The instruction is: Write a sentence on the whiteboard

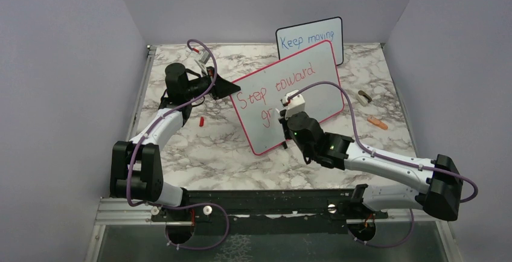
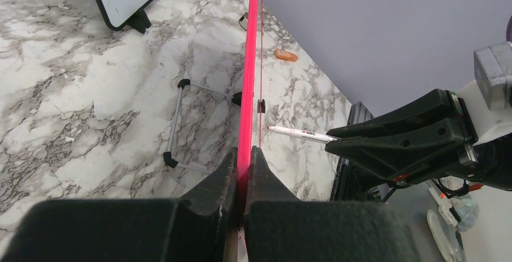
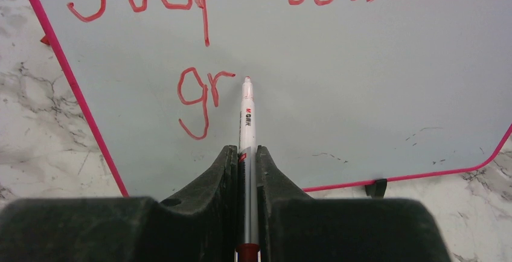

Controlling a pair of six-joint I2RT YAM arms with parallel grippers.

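Note:
The whiteboard (image 1: 314, 93) with its red-pink frame stands tilted mid-table; I see it edge-on (image 2: 249, 69) in the left wrist view. My left gripper (image 1: 232, 87) (image 2: 243, 156) is shut on the frame at the board's upper left edge. The sentence (image 1: 275, 87) in red reads "Step toward" with "gr" (image 3: 202, 96) below. My right gripper (image 1: 284, 108) (image 3: 246, 153) is shut on a white marker (image 3: 247, 117), whose tip is just short of the board, right of the "r". The marker (image 2: 299, 133) also shows from the left wrist.
A smaller black-framed board (image 1: 311, 40) with blue writing stands behind. A red cap (image 1: 201, 121) lies left of the whiteboard. An orange piece (image 1: 377, 122) and a brown-and-white object (image 1: 364, 98) lie at the right. The wire stand (image 2: 181, 123) props the board from behind.

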